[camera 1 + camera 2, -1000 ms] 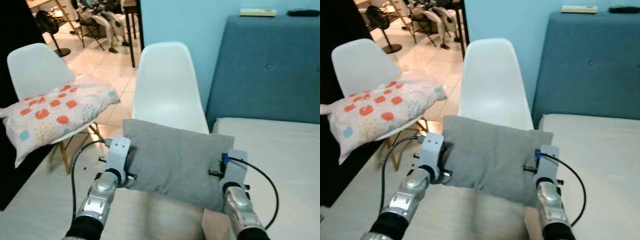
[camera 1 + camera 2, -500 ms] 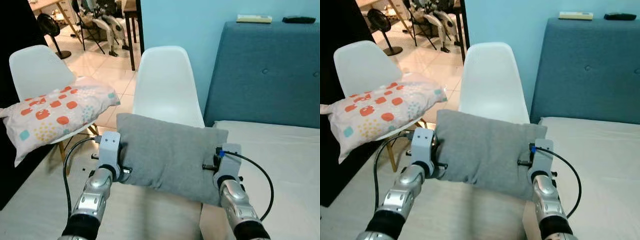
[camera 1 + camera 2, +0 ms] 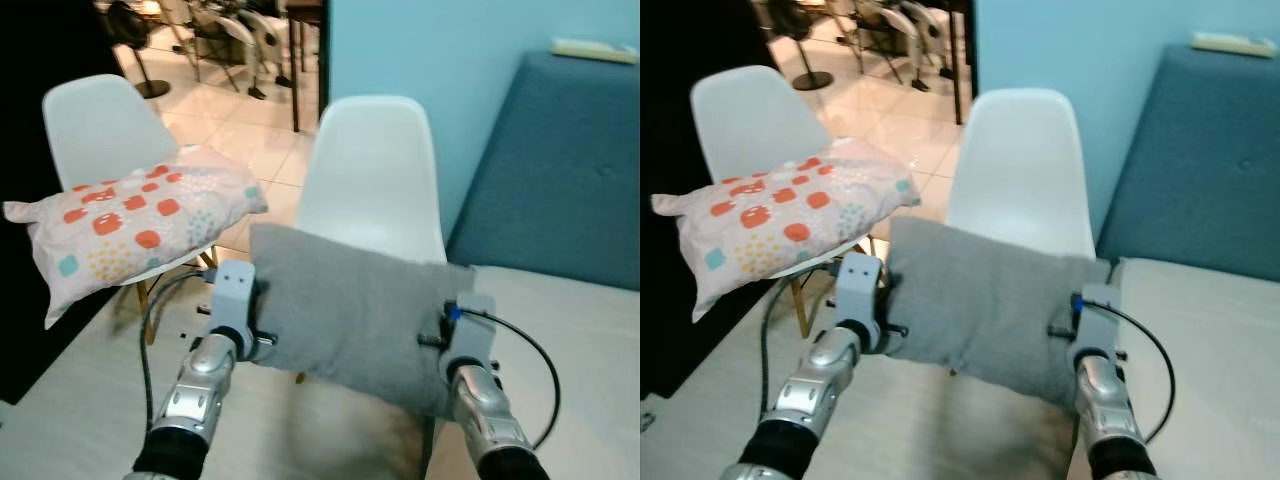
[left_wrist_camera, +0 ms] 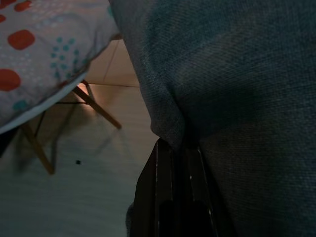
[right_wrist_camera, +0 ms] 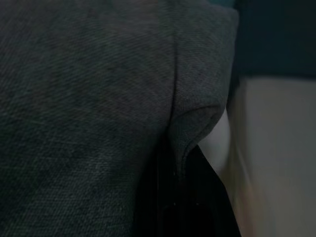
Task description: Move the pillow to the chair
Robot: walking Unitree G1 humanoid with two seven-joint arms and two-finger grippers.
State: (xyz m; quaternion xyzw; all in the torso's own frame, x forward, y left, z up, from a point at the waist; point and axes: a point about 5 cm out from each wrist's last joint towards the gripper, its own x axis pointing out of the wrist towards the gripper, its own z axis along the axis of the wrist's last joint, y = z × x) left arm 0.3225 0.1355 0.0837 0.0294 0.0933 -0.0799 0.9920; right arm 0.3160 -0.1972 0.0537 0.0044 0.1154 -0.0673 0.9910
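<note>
Currently, grey pillow [image 3: 355,318] is held up in the air between both grippers, in front of the robot, its far long edge overlapping the lower backrest of the white chair [image 3: 372,185] directly ahead. Whether pillow touches the seat: cannot tell, seat hidden behind it.

Left gripper [image 3: 262,322] at pillow's left short edge, fingers pinched together on the fabric. Left wrist view confirms: black fingers [image 4: 170,187] clamped on a folded corner of grey cloth, seam bunched where they bite. Head views hide the fingertips behind the gripper's own grey bracket; wrist cam is the only evidence of the pinch.

Right gripper [image 3: 440,340] at pillow's right edge. Right wrist view is dark but shows grey fabric puckered over the black fingers [image 5: 163,192], so clamped on pillow as well.

Other items: second white chair [image 3: 95,125] to the left carries a patterned pillow [image 3: 135,220], red and teal spots on pale cloth, overhanging the seat. Left wrist view also catches that patterned pillow's edge and wooden chair legs [image 4: 96,106] below it, over pale flooring. Blue sofa back [image 3: 565,170] on right w/ pale cushion [image 3: 580,340] beneath; light blue wall [image 3: 430,60] behind chair. Small flat object [image 3: 590,48] lies on top of sofa back, type unclear.
</note>
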